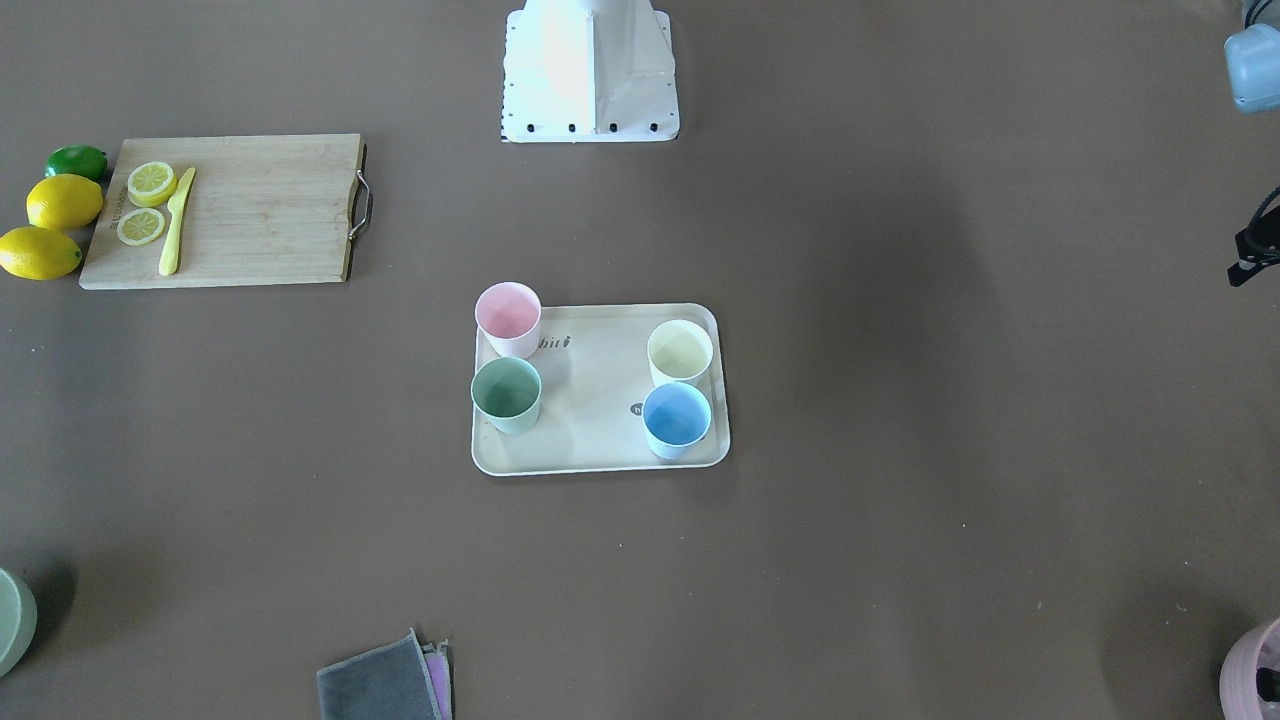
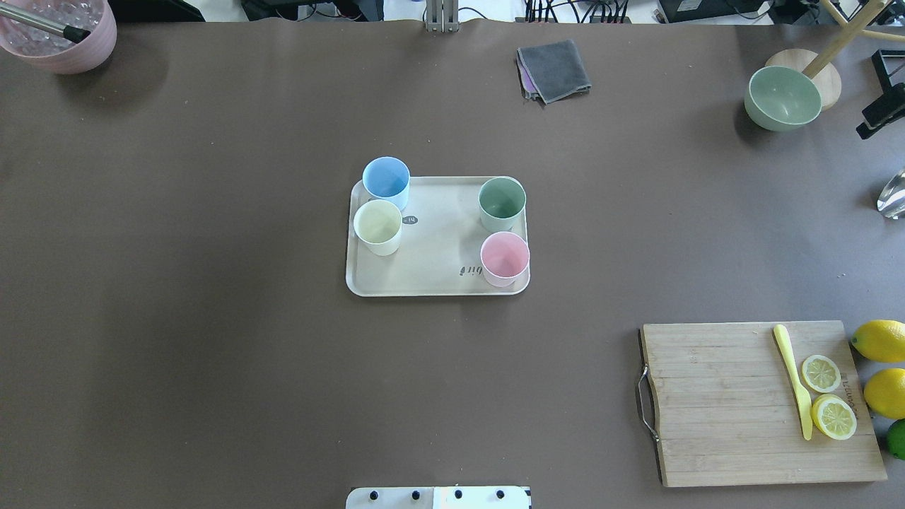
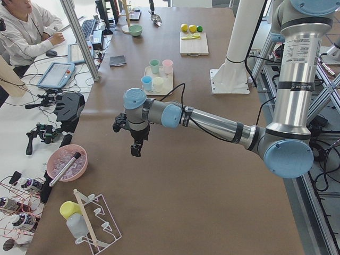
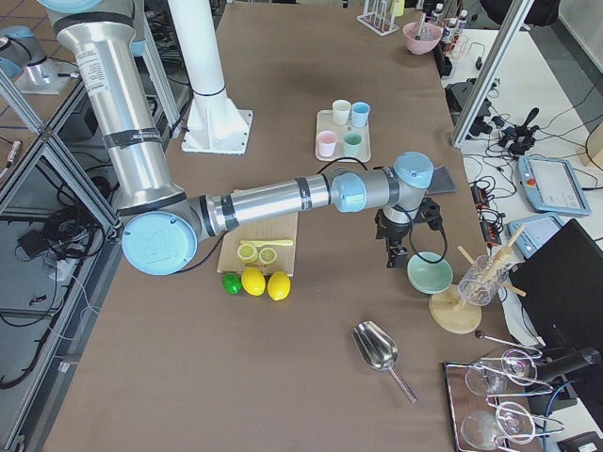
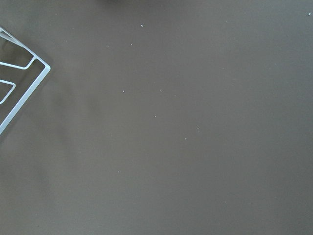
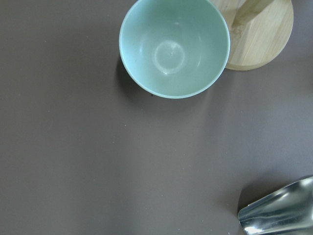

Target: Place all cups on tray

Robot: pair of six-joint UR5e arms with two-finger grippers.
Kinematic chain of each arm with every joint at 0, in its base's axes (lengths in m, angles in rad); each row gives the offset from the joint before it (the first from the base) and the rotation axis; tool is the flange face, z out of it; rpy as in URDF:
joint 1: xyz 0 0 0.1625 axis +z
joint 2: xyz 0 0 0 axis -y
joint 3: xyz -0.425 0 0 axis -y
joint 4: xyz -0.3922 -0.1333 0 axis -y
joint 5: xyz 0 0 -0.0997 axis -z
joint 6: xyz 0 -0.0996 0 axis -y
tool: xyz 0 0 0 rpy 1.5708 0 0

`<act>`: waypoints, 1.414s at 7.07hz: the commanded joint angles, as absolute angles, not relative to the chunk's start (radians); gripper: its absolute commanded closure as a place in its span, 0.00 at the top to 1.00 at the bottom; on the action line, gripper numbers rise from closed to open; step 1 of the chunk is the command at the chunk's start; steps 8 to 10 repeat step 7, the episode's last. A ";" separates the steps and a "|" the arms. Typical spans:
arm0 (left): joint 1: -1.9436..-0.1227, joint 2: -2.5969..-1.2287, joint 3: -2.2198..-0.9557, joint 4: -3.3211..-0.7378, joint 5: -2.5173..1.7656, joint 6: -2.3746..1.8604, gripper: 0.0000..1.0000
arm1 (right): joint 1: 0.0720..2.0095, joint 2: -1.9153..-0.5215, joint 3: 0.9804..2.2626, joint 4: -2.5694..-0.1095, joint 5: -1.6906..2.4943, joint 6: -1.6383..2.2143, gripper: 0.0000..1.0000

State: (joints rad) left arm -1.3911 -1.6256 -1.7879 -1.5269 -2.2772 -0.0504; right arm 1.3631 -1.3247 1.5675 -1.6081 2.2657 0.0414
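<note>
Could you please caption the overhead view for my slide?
Pink cup, green cup, cream cup and blue cup all upright on the tray.

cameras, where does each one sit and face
Front-facing: across table, facing the base.
Overhead: from behind, down onto tray; base edge.
Exterior left: table's left end; left arm near.
Exterior right: right end; right arm near.
Left wrist: down on bare table.
Right wrist: down on green bowl.
Four exterior views share the tray.

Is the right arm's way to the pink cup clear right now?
Probably yes: the pink cup stands on the tray's right side, with nothing standing between it and the right gripper by the green bowl.
</note>
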 commanded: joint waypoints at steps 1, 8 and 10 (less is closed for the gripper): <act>-1.391 -1.608 -1.758 -1.531 -2.257 -0.067 0.98 | 1.362 -1.399 1.608 -1.531 2.270 0.041 1.00; -1.396 -1.600 -1.799 -1.514 -2.252 -0.080 0.98 | 1.362 -1.411 1.615 -1.532 2.266 0.041 1.00; -1.396 -1.600 -1.799 -1.514 -2.252 -0.080 0.98 | 1.362 -1.411 1.615 -1.532 2.266 0.041 1.00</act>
